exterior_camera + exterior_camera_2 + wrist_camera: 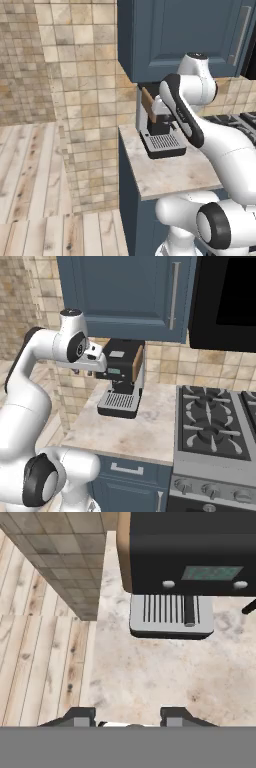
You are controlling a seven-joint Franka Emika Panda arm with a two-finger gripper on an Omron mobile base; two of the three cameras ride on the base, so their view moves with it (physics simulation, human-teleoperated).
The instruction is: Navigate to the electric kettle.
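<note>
Wood floor [40,657] at nine o'clock, tiled wall end [65,557] at eleven, marble counter [165,672] centre, coffee machine [187,557] at one o'clock above gripper [127,716], fingers apart and empty, stove [215,426] out of view to the right, electric kettle's place cannot be told.

Table front [135,436]: bare marble between the near edge and the coffee machine, wide enough for a hand to pass.
Coffee machine [122,378]: stands at the back of the table, right under the upper cabinet; its drip tray [171,616] juts forward and blocks the back strip.
Upper cabinet [125,293]: blue doors hang low over the machine, closing off the room above it.
Stove [215,428]: raised dark grates just beside the table's right edge bar a low sweep that way.
Tiled wall [85,100]: ends the table on the left; a corner of it stands close by the machine.
Hand [127,717]: hangs above the bare marble, fingertips apart, nothing between them.
Floor [30,170]: open wooden boards left of the table.
</note>
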